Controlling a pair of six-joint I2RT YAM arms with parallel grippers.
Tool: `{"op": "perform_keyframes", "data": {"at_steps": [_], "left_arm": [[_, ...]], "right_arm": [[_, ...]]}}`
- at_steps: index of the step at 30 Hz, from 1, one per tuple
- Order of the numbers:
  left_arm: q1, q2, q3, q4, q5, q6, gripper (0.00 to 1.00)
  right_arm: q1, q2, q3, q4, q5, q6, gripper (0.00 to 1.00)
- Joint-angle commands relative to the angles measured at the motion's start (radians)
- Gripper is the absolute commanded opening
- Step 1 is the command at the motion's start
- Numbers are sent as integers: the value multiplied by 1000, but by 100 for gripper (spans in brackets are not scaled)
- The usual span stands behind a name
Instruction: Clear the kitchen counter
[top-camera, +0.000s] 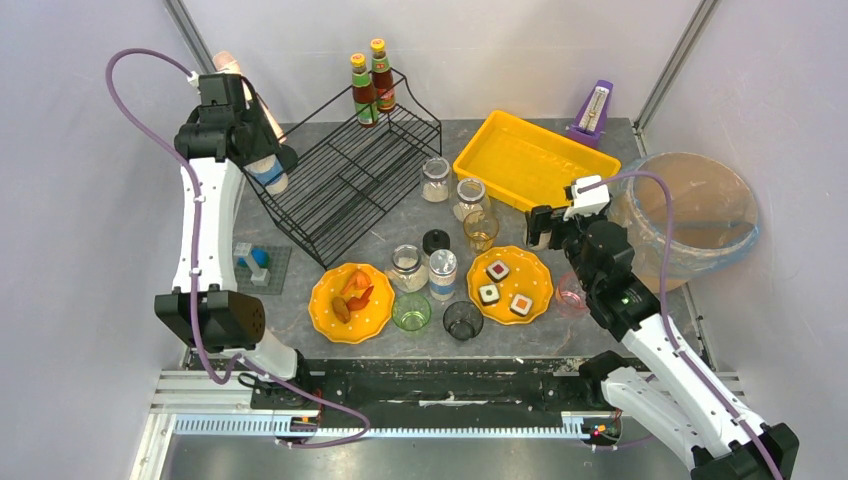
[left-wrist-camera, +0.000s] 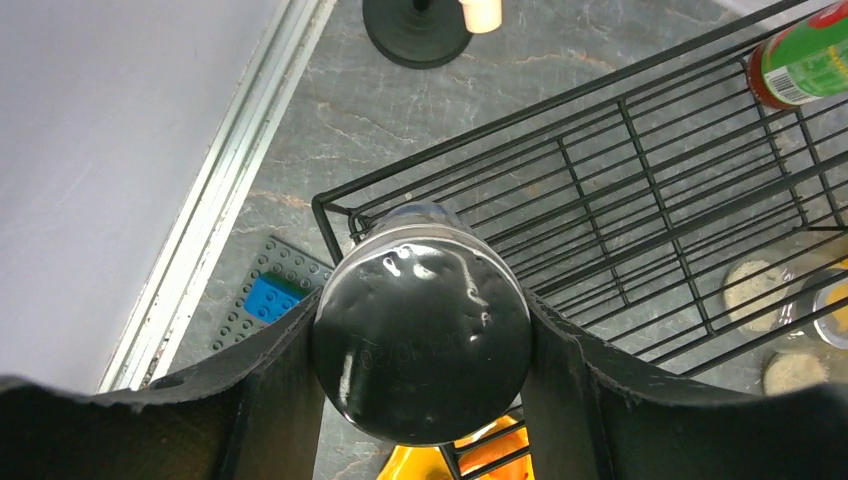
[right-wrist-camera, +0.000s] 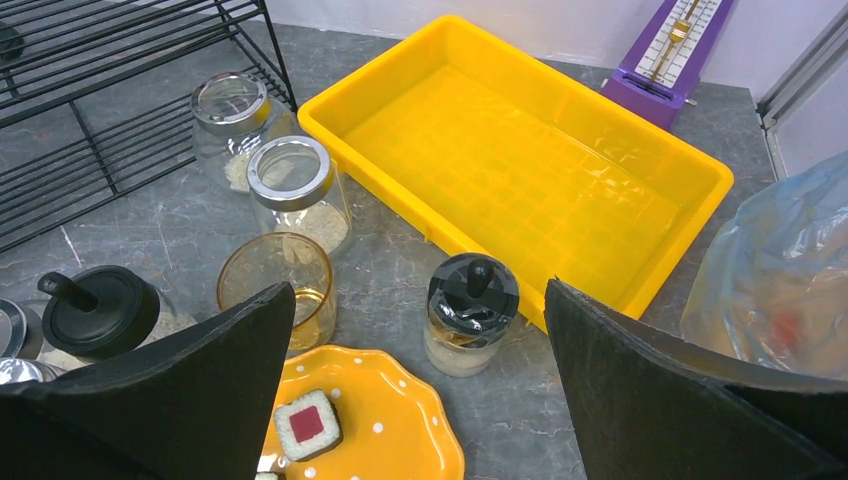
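At the far left, the left gripper (left-wrist-camera: 422, 350) was closed on a bottle (top-camera: 270, 172), its pads pressed to the round sides and the bottle's dark, shiny lid facing the wrist camera. It hung above the left corner of the black wire rack (top-camera: 350, 180). A smooth, curved body held at only two contact lines looked liable to twist or slide out. If it were lowered off-line, its end could catch a rack wire and be levered from the grip. Two sauce bottles (top-camera: 367, 88) stood at the rack's far end, and a sideways sweep could topple them.

The kitchen counter (top-camera: 290, 300) spread beneath everything, crowded in the middle with jars, glasses and two orange plates.

To the right, the right gripper (right-wrist-camera: 418, 290) was spread wide and held nothing, hovering over a small black-capped jar (right-wrist-camera: 470, 310) just beside the yellow tray (right-wrist-camera: 520, 170). On a descent, one finger could strike the amber glass (right-wrist-camera: 277, 275) or the plate rim (right-wrist-camera: 420, 400), and the other the tray wall, tipping the jar.
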Motion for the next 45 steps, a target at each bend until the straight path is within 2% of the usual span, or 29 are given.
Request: {"op": "perform_keyframes", "data": {"at_steps": [1, 3, 7, 11, 15, 18, 22, 24, 26, 31, 34, 40, 45], "left_arm": [[13, 9, -6, 60, -11, -2, 2], [13, 18, -13, 56, -25, -1, 4], [13, 23, -38, 56, -29, -5, 17], [14, 25, -67, 57, -29, -8, 26], [15, 9, -129, 99, -32, -26, 30], [15, -7, -174, 141, -19, -47, 38], [14, -10, -189, 142, -15, -57, 40], [15, -24, -202, 147, -24, -58, 46], [15, -41, -214, 158, -28, -58, 54], [15, -57, -191, 147, -32, -52, 86], [14, -75, -188, 146, -36, -53, 99], [14, -118, -166, 133, -17, -48, 100], [-31, -178, -165, 171, 105, -3, 100]], "right_arm": [[6, -22, -22, 54, -1, 11, 98], [6, -27, -27, 54, 5, 8, 98], [6, -23, -29, 57, 15, 4, 98], [7, -19, -37, 65, 11, 7, 98], [7, -17, -41, 66, 12, 8, 98], [7, -18, -41, 65, 11, 7, 98], [8, -20, -37, 61, 16, 5, 98], [7, -23, -36, 60, 22, 1, 98], [7, -26, -37, 60, 25, -1, 98], [8, -29, -40, 62, 28, -4, 98], [8, -34, -42, 61, 34, -5, 98], [6, -28, -32, 55, 58, -17, 98], [8, -19, -27, 54, 55, -7, 98]]}}
